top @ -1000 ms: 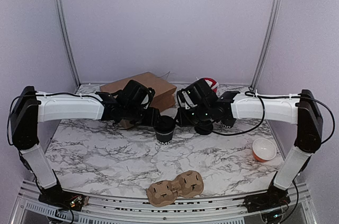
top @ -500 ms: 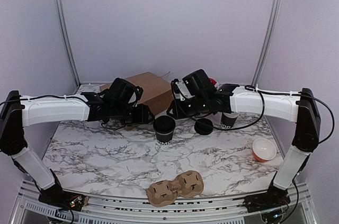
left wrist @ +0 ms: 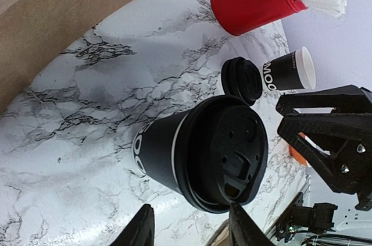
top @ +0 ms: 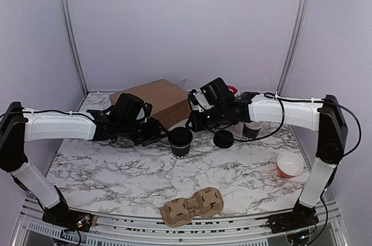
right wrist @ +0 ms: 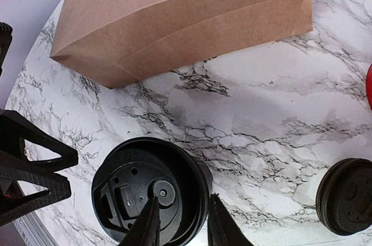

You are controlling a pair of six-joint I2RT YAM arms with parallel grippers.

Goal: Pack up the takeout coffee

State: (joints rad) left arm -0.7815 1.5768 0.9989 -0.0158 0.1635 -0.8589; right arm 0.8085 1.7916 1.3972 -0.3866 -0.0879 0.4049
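The takeout coffee [top: 181, 142] is a small black cup with white lettering and a black lid, upright at the middle of the marble table [top: 116, 170]. In the left wrist view the takeout coffee [left wrist: 203, 153] lies just beyond my left gripper [left wrist: 189, 230], which is open and holds nothing. My left gripper [top: 158, 131] is just left of the cup. My right gripper [top: 194, 123] hangs above and behind it. In the right wrist view my right gripper [right wrist: 183, 225] is narrowly open over the lid's [right wrist: 150, 196] right edge, gripping nothing.
A loose black lid [top: 223, 139] lies right of the cup, and a twin black cup [top: 251, 131] with a bare white rim stands beyond it. A brown paper bag [top: 156, 99] and a red tub [top: 233, 90] are at the back. An orange bowl [top: 289, 164] and a cardboard cup carrier [top: 193, 205] sit nearer.
Both grippers have drawn away from the lidded cup: the left arm back to the left, the right gripper up and back. The cup stands alone.
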